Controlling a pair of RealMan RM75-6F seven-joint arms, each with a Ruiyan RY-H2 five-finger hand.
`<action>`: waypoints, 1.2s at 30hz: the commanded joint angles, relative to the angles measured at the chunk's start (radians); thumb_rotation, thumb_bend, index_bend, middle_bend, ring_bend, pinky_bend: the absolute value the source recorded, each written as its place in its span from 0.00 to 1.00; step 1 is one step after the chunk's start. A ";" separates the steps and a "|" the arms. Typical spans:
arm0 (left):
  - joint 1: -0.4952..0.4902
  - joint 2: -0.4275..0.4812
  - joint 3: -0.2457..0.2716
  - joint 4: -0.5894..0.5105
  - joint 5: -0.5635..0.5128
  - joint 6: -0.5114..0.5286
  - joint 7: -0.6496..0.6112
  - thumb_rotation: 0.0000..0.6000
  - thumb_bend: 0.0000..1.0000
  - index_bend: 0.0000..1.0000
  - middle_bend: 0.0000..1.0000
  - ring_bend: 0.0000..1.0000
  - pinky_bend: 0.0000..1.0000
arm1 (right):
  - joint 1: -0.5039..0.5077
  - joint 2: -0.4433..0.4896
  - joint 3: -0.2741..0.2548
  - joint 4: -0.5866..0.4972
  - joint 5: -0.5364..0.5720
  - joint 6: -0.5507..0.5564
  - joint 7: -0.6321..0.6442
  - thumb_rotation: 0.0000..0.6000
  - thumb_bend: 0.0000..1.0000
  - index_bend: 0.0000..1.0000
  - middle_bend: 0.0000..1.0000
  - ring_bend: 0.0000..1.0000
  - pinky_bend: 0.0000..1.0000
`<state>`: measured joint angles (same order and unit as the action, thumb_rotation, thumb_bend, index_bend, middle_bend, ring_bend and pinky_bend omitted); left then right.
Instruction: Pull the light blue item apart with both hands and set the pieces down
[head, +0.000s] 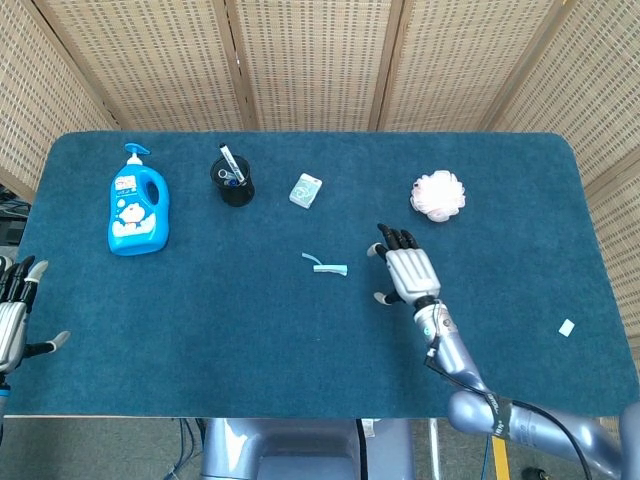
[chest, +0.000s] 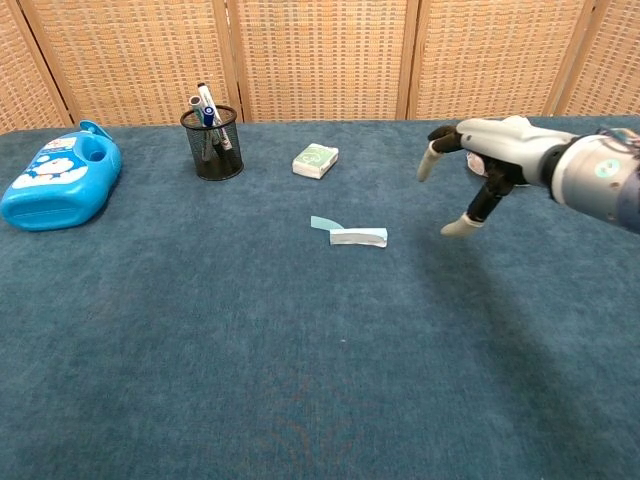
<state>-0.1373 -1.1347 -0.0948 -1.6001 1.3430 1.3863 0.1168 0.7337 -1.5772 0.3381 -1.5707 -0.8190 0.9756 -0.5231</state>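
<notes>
The light blue item (head: 327, 265) (chest: 351, 233) lies flat near the middle of the blue table, a short strip with a thin tab sticking out to its left. My right hand (head: 405, 268) (chest: 480, 165) hovers above the table just right of it, open, fingers spread, holding nothing. My left hand (head: 14, 312) stays at the table's near left edge, open and empty; the chest view does not show it.
A blue pump bottle (head: 135, 210) lies at the far left. A black mesh pen cup (head: 233, 180) and a small green-white box (head: 306, 190) stand behind the item. A pink bath sponge (head: 438, 195) sits at the far right. A small white scrap (head: 567, 327) lies near the right edge.
</notes>
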 joint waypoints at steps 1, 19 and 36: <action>-0.006 -0.001 -0.003 0.006 -0.013 -0.014 -0.001 1.00 0.00 0.00 0.00 0.00 0.00 | 0.064 -0.069 0.015 0.056 0.069 0.007 -0.061 1.00 0.25 0.30 0.00 0.00 0.00; -0.019 -0.007 -0.015 0.024 -0.062 -0.047 0.000 1.00 0.00 0.00 0.00 0.00 0.00 | 0.207 -0.271 0.024 0.352 0.170 -0.011 -0.124 1.00 0.36 0.37 0.00 0.00 0.00; -0.030 -0.010 -0.023 0.041 -0.098 -0.073 -0.007 1.00 0.00 0.00 0.00 0.00 0.00 | 0.267 -0.380 0.027 0.520 0.208 -0.049 -0.137 1.00 0.39 0.39 0.00 0.00 0.00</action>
<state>-0.1669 -1.1451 -0.1174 -1.5588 1.2448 1.3139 0.1097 0.9993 -1.9529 0.3664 -1.0553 -0.6103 0.9302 -0.6623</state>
